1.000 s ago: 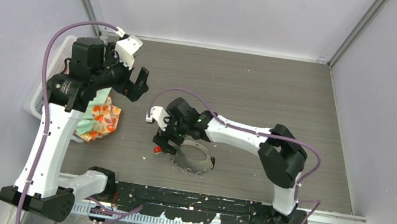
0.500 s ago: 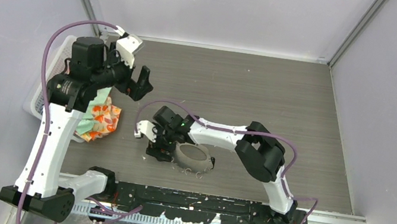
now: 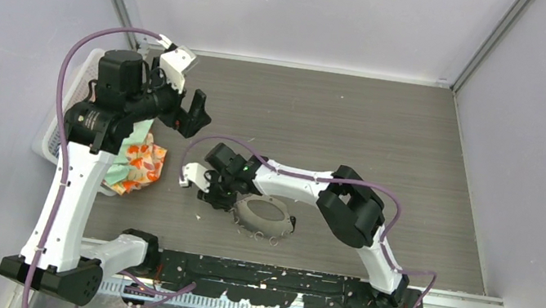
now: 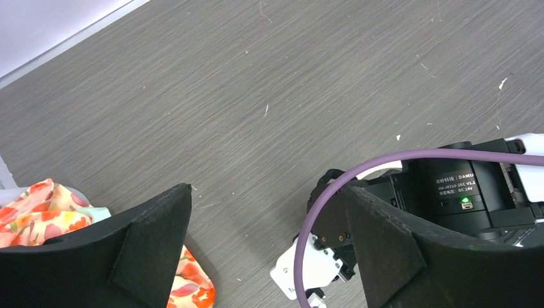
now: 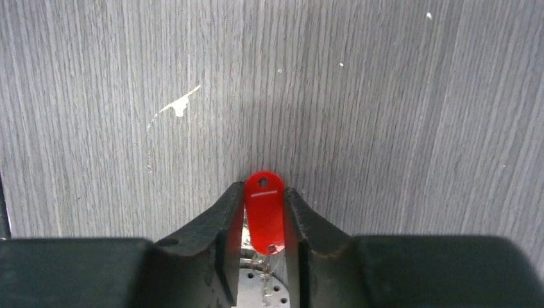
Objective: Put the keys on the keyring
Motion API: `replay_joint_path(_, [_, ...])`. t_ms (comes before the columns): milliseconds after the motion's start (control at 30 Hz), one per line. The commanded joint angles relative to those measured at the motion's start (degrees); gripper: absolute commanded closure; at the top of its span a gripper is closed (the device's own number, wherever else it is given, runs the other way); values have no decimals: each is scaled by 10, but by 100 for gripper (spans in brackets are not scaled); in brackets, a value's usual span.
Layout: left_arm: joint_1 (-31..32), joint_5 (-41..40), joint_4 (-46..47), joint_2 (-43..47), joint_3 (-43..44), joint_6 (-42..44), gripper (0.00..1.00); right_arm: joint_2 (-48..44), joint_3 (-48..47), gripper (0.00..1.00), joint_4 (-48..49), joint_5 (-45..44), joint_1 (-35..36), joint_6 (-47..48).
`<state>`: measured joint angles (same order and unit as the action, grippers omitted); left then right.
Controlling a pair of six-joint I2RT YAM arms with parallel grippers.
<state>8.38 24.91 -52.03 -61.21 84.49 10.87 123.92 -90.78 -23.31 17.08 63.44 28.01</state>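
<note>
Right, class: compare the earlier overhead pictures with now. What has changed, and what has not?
The right gripper moved left, from the keyring's edge over the red key that had lain uncovered, and now clamps the key's head. The keyring and the raised, open left gripper stayed put.

Left pincer [image 4: 268, 191] spread, apparently empty, floral cloth [image 4: 38, 212]

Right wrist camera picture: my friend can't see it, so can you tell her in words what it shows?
The right pincer pinches a small red key between its two black fingers, over a grey wood-grain table. A white scuff mark shows on the table further off, and bits of silver metal peek out below the key.
</note>
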Motion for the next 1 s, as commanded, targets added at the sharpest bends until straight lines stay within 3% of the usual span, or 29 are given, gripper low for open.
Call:
replay_joint_path(0, [-5, 18, 28, 3, 15, -7, 10, 14, -15, 75, -17, -8, 1, -5])
replay_joint_path(133, [-5, 20, 27, 3, 17, -4, 11, 13, -17, 98, -1, -10, 2, -22])
replay_joint_path(467, [-5, 30, 21, 1, 17, -4, 13, -21, 24, 99, 91, -45, -5, -69])
replay_joint_path(500, [-5, 31, 21, 1, 17, -4, 13, -29, 31, 95, 105, -53, -6, -81])
replay_joint_path(533, [-5, 32, 22, 2, 16, -3, 13, -39, 35, 73, 117, -65, -6, -94])
replay_joint_path(567, [-5, 31, 24, 2, 17, -3, 14, -49, 37, 60, 119, -69, -6, -106])
replay_joint_path(667, [-5, 33, 27, 2, 17, -2, 14, -74, 59, 41, 147, -73, -8, -134])
replay_joint_path(767, [-5, 36, 27, 2, 16, -5, 14, -82, 62, 35, 147, -103, -10, -159])
replay_joint_path(967, [-5, 36, 27, 4, 14, -5, 15, -74, 44, 33, 113, -167, -9, -235])
